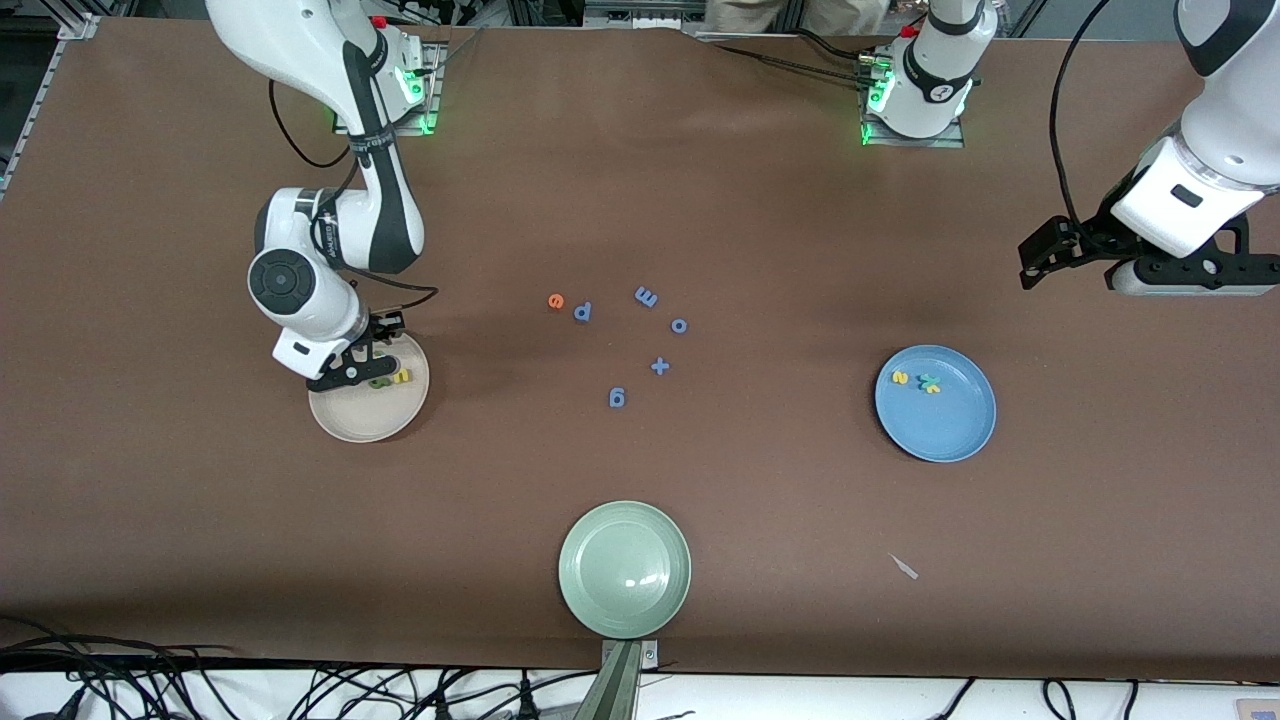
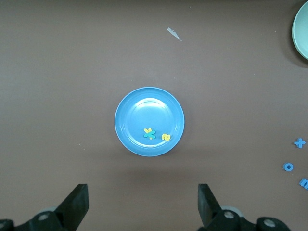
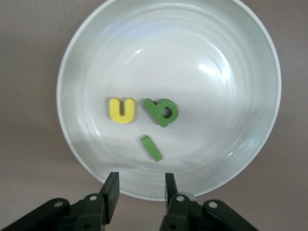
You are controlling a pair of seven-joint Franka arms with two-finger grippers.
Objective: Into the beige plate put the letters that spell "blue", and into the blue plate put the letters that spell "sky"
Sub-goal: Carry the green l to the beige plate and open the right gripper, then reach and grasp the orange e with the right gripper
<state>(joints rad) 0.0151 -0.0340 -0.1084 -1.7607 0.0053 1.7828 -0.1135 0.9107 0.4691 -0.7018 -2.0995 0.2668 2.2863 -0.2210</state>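
So the right pincer (image 3: 138,192) hangs just over the round cream-beige plate (image 1: 345,425), its fingers parted with nothing between them; the yellow foam u (image 3: 121,110), dark green b (image 3: 162,111) and light green l (image 3: 151,147) lie in that plate. The orange foam e (image 1: 556,301) lies on the brown table (image 1: 760,230), well apart from the plate toward the left arm's end. Best lift straight clear, then take the e squarely. The left pincer (image 2: 143,209) waits released above the table, the sky-blue plate (image 1: 965,425) holding the yellow 2 (image 1: 900,378), teal y (image 1: 927,380) and yellow k (image 1: 933,388).
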